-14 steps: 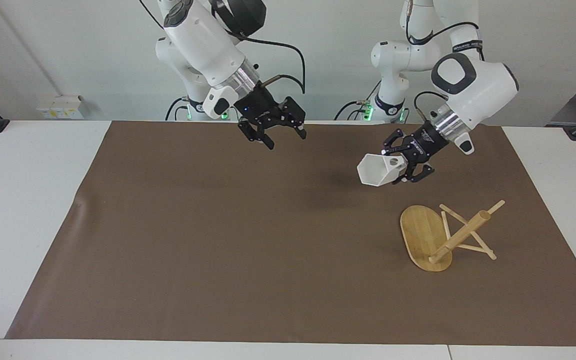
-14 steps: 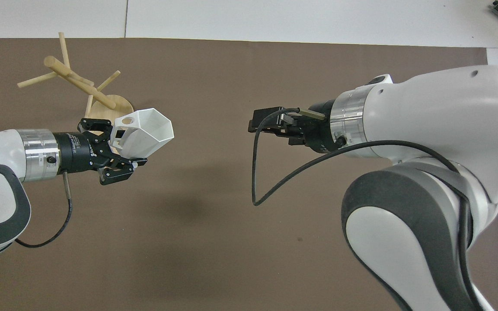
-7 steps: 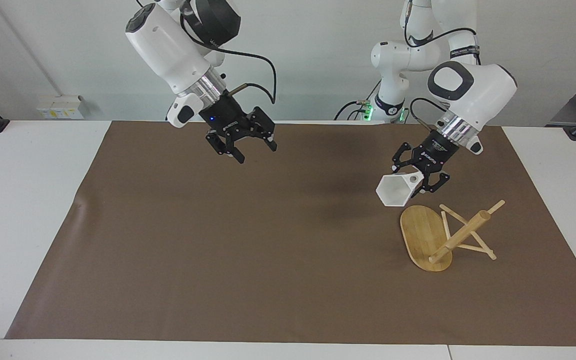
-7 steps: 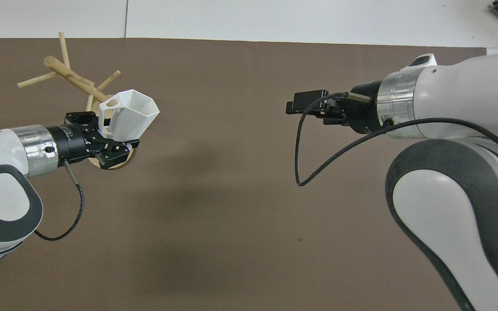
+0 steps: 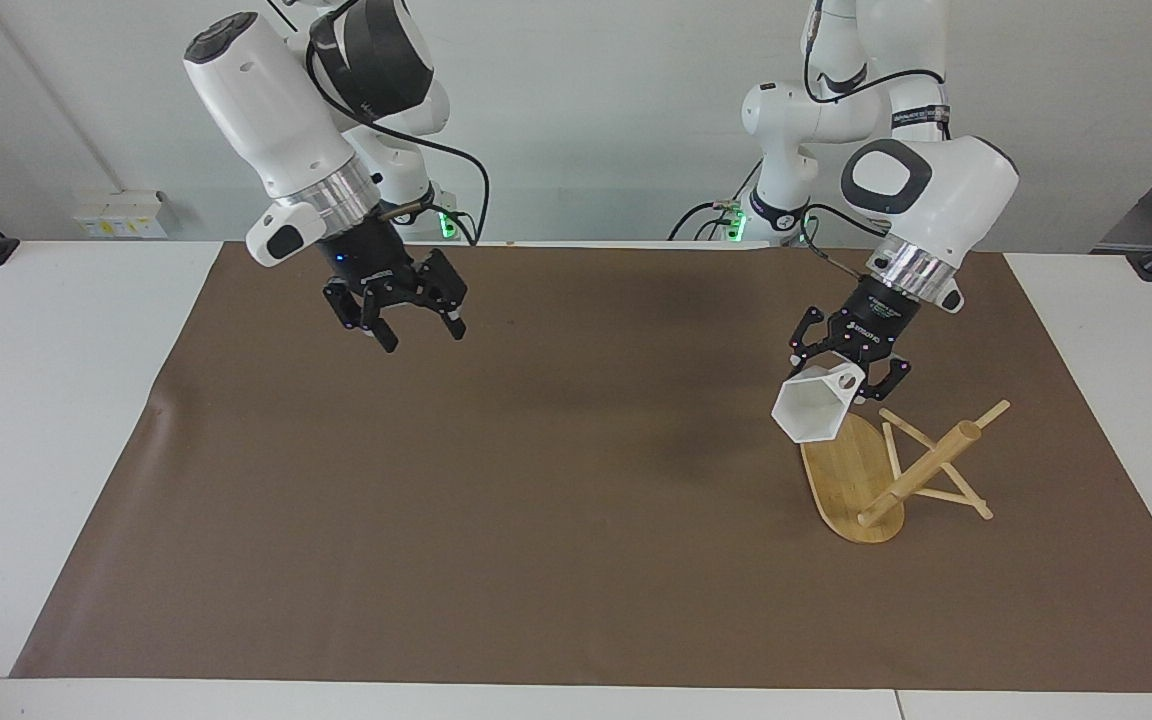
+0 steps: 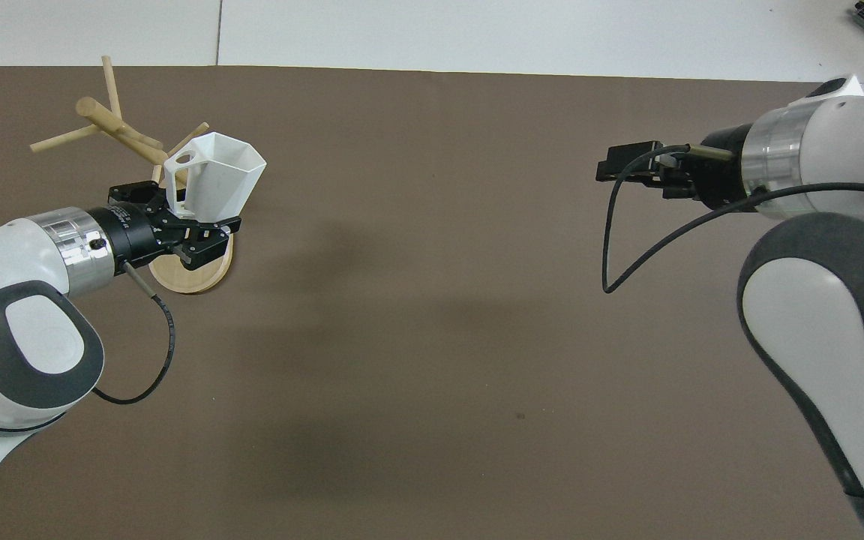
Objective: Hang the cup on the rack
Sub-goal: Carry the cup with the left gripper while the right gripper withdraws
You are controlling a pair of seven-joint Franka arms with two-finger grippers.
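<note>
Left claw (image 5: 861, 378) clenched on the body of the small matte white faceted cup (image 5: 814, 408), held in the air. The cup tilts, its angular rim turned away from the claw. Below cup and claw lies the oval base of the light bamboo mug rack (image 5: 851, 478), resting on the brown mat (image 5: 496, 480) toward the left arm's end of the counter (image 5: 46, 400). Cup and pegs look apart; cup not hung. Right claw (image 5: 414, 325) released, fingers spread, holding nothing, over the mat toward the right arm's end; arm moves.
</note>
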